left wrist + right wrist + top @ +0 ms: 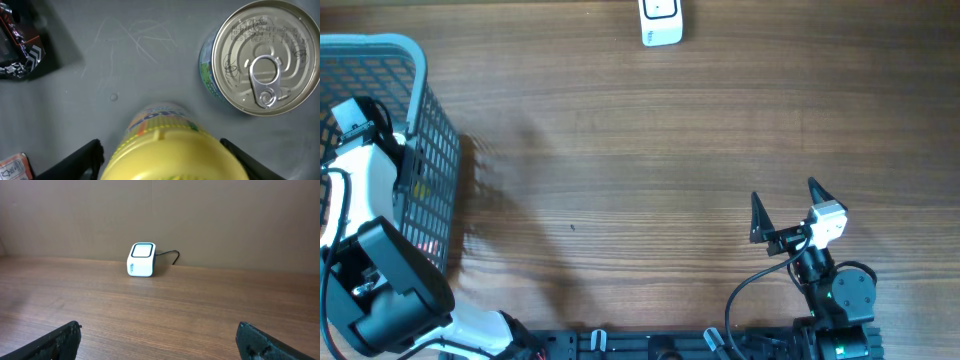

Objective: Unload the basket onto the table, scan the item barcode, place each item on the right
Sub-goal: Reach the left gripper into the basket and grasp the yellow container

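L arm is reaching down into grey mesh basket at L edge of table; overhead view isn't showing what's inside.

L gripper is hanging right over the item, a yellow container w/ printed label, on basket floor; I'm seeing its yellow end nearest the cam; can't tell if it's standing or lying; no barcode showing. My two dark fingers are flanking it, one each side; can't tell if pads are touching it or sitting just beside, so can't say whether I'm pinching it.

Round tin w/ ring-pull lid is sitting up-R of container in wrist view, near but apart; dark packet is lying in top-L corner; red-and-white packet is poking in at bottom-L.

R gripper is sitting over near-R part of table, jaws spread wide, holding nothing, facing white scanner.

Scanner is standing at far edge of table, cable trailing behind it, well apart from basket and both arms.
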You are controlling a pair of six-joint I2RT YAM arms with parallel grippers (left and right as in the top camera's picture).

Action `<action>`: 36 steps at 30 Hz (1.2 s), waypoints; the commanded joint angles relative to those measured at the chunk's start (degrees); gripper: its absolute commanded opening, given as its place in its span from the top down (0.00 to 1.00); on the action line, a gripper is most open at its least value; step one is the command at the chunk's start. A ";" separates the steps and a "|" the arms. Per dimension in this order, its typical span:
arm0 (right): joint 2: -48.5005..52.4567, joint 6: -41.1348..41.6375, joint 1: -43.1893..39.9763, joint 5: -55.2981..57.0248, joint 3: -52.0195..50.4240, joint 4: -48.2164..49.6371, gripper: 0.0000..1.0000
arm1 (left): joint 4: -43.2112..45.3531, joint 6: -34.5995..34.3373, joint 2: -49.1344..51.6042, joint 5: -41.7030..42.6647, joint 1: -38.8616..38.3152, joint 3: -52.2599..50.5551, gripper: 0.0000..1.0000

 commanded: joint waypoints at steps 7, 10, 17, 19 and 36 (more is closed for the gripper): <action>-0.04 -0.37 0.22 0.92 -0.07 0.33 0.00 | 0.11 -0.24 0.42 -1.20 -0.17 -0.61 0.47; -0.04 -0.37 0.22 0.92 -0.07 0.33 0.00 | 0.09 -0.24 0.35 -1.18 -0.17 -0.46 0.47; -0.04 -0.39 0.22 0.92 -0.07 0.33 0.00 | 0.11 -0.24 -2.86 -1.20 -0.17 -0.28 0.47; -0.04 -0.37 0.22 0.92 -0.07 0.33 0.00 | 0.09 -0.24 -5.31 -1.20 -0.17 0.09 0.49; -0.04 -0.37 0.22 0.92 -0.07 0.33 0.00 | 1.84 -3.63 -43.45 0.39 -0.42 3.63 0.48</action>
